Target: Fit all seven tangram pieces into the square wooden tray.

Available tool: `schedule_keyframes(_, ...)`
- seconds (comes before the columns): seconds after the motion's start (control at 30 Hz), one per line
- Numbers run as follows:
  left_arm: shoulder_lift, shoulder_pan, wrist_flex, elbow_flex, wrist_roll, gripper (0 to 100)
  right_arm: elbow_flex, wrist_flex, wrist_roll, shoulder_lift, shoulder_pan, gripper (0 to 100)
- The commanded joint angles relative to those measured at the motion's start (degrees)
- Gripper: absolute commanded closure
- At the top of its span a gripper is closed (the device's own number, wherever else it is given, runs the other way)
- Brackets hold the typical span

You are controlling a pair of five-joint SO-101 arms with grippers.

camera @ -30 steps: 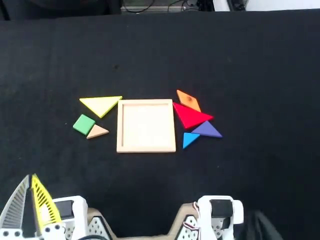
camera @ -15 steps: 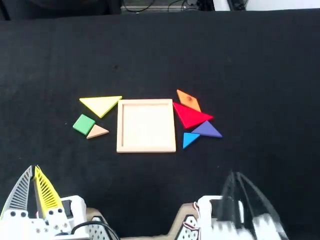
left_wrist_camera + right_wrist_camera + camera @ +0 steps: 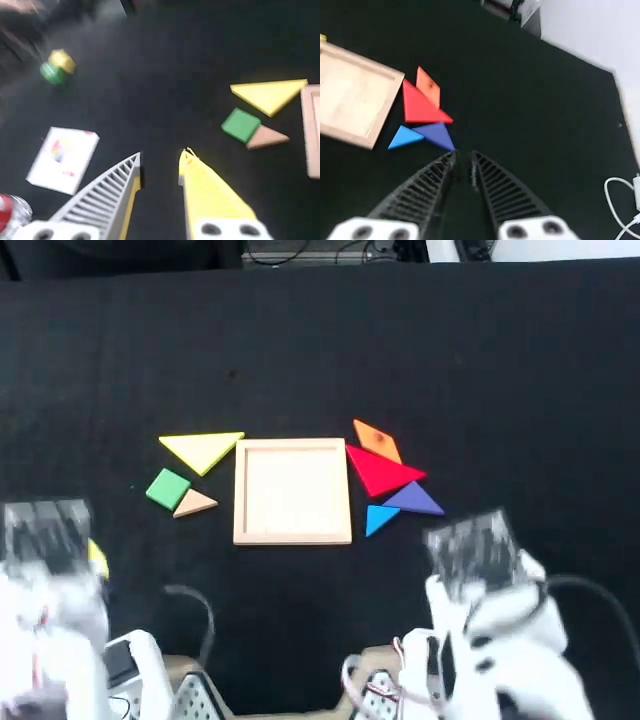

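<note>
The square wooden tray (image 3: 292, 490) lies in the middle of the black table with nothing in it. Left of it lie a yellow triangle (image 3: 205, 449), a green square (image 3: 167, 488) and a tan triangle (image 3: 195, 503). Right of it lie an orange parallelogram (image 3: 377, 440), a red triangle (image 3: 380, 472), a purple triangle (image 3: 415, 500) and a blue triangle (image 3: 380, 518). My left gripper (image 3: 161, 159) hangs open and empty, well short of the green square (image 3: 241, 125). My right gripper (image 3: 462, 153) is empty, tips nearly touching, just short of the purple triangle (image 3: 439, 134).
Both arms are blurred at the near edge, the left arm (image 3: 45, 550) and the right arm (image 3: 475, 550). A white card (image 3: 62, 157) and a small green-and-yellow object (image 3: 57, 67) lie off to the left. A white cable (image 3: 622, 200) lies on the cloth near its right edge.
Both arms have lifted from their folded position at the near edge and swung up toward the pieces. The tray and all pieces stay where they were.
</note>
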Motion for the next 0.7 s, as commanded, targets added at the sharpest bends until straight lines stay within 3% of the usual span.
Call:
schedule_keyframes(0.0,15.38,6.11,2.37,-6.11,1.85,86,-6.11,0.44,-0.53,12.26,0.79,92.4)
schedule_keyframes(0.27,19.96,19.47,-0.09,-8.92,5.36,86,-11.82,0.09,-0.09,19.82,-0.44,92.0)
schedule_keyframes(0.47,24.0,20.44,-5.98,-9.71,9.76,85,-19.56,2.55,-0.53,28.97,-7.03,92.0)
schedule_keyframes(0.67,40.0,20.09,0.7,-24.92,3.43,85,-26.77,2.64,-1.67,40.75,-8.62,86.8)
